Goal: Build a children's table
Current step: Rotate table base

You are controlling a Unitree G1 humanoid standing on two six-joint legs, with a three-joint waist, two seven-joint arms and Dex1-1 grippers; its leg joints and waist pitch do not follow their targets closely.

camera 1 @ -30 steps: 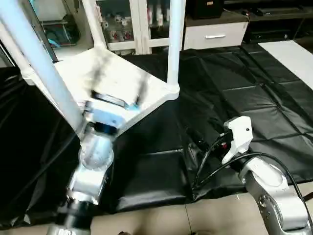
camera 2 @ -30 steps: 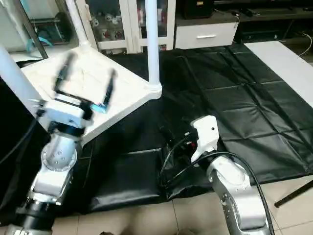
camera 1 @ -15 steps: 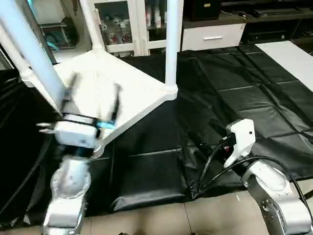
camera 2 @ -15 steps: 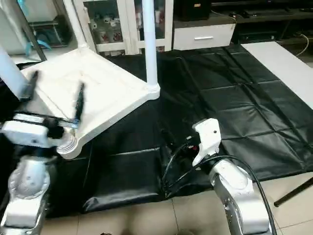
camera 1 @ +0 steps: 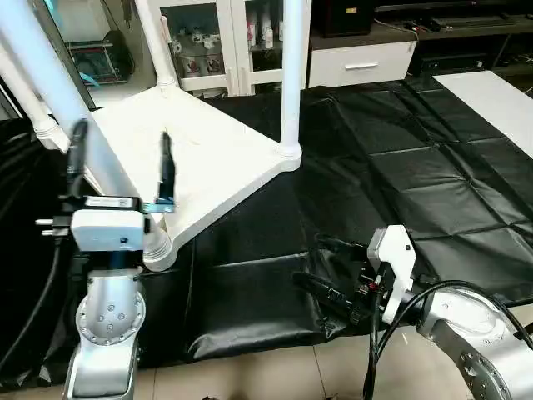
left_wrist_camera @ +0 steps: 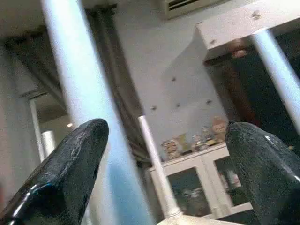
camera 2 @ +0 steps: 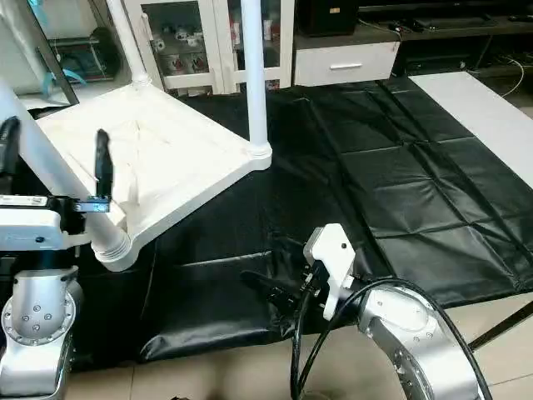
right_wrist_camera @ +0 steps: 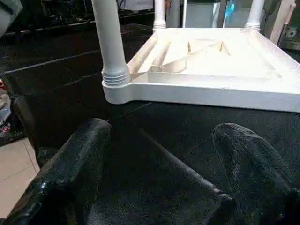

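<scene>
- Tabletop (camera 1: pixel 200 158) upside down on the black cover (camera 1: pixel 433 175), ribbed underside up, toward the left of the head view.
- Legs standing in the corner sockets: one (camera 1: pixel 291 75) upright at the corner nearest the middle of the cover, another (camera 1: pixel 154 42) at the far corner, a third (camera 1: pixel 50 83) slanting up from the near corner socket (camera 1: pixel 158 246), a fourth (camera 1: pixel 21 92) at the far-left corner.
- Left gripper (camera 1: pixel 121 158) raised beside the near slanting leg, pointing up, fingers (camera 1: pixel 166 167) spread wide, nothing between them.
- In the left wrist view, that leg (left_wrist_camera: pixel 79 93) passing up just beside one black fingertip (left_wrist_camera: pixel 70 159), not clamped; contact cannot be told.
- Right gripper (right_wrist_camera: pixel 159 154) low over the cover near its front edge, well apart from the tabletop, pointing toward it.
- Right fingers (right_wrist_camera: pixel 79 159) spread wide and empty, only black cover between them.
- From the right wrist, the nearest corner with its leg (right_wrist_camera: pixel 110 42) seated in the ringed socket, X ribs visible behind.
- Cabinet (camera 1: pixel 216 42) and a white drawer unit (camera 1: pixel 362 62) beyond the cover's far edge.
</scene>
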